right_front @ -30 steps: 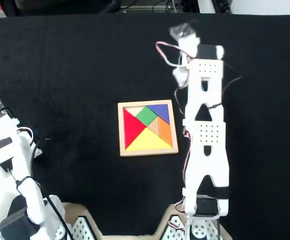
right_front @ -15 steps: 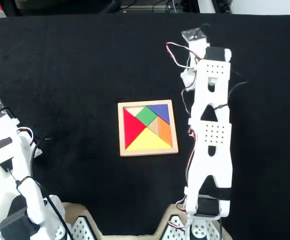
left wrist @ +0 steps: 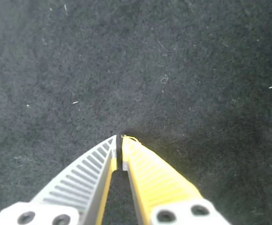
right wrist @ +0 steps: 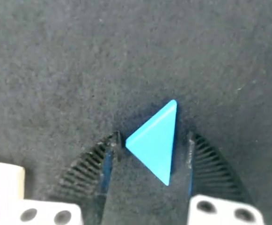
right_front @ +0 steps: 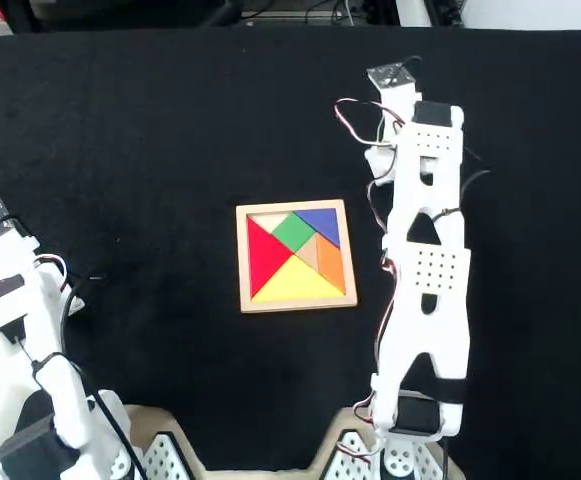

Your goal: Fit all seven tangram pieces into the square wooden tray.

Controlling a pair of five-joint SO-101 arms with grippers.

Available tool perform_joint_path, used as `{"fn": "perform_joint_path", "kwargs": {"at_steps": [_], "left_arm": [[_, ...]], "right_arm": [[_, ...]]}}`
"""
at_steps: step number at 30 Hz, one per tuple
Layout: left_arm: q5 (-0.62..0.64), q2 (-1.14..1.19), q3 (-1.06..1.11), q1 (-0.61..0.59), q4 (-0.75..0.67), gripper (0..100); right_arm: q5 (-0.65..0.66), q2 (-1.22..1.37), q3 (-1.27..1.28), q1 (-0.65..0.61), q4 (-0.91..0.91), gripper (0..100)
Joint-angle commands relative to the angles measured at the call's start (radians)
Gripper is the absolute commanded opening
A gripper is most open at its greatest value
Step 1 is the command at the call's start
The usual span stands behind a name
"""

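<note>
The square wooden tray (right_front: pixel 242 258) is seen at the middle of the black cloth (right_front: pixel 150 130) in the high view. Inside it a red triangle (right_front: pixel 264 256) is set at 9 o'clock, a yellow triangle (right_front: pixel 298 283) at 6 o'clock, a green square (right_front: pixel 292 232) at 12 o'clock, a dark blue piece (right_front: pixel 321 221) at 1 o'clock and an orange parallelogram (right_front: pixel 331 263) at 3 o'clock. A pale wood-coloured patch (right_front: pixel 310 252) is left between green and orange; whether it is a piece or bare tray cannot be told.

The right arm (right_front: pixel 425 270) is stretched along the tray's 3 o'clock side, its wrist at about 1 o'clock of the tray. Against the picture of a second ago, this arm is found shifted away from the tray toward 3 o'clock, so that a wider strip of cloth is shown between them. The tray, its pieces and the left arm (right_front: pixel 15 300), at 8 o'clock of the tray, are unchanged.

In the right wrist view the right gripper (right wrist: pixel 152 138) is partly open, and a light blue triangle (right wrist: pixel 155 141) is seen lying flat on the cloth between its fingers, unclamped, one corner just beside one finger.

In the left wrist view the left gripper (left wrist: pixel 120 138) is closed with the tips met, nothing held, over the cloth.
</note>
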Motion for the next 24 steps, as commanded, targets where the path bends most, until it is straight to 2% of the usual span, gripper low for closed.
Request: {"fn": "perform_joint_path", "kwargs": {"at_steps": [1,6,11,24], "left_arm": [[0.005,-0.032,-0.002,0.012,-0.012,3],[0.005,-0.032,-0.002,0.012,-0.012,3],[0.005,-0.032,-0.002,0.012,-0.012,3],[0.005,-0.032,-0.002,0.012,-0.012,3]], "right_arm": [[0.032,-0.042,0.028,0.026,-0.057,23.7],[0.086,-0.042,0.048,0.012,-0.054,22.7],[0.087,-0.042,0.05,0.011,-0.057,14.2],[0.089,-0.048,0.041,0.011,-0.049,13.7]]}}
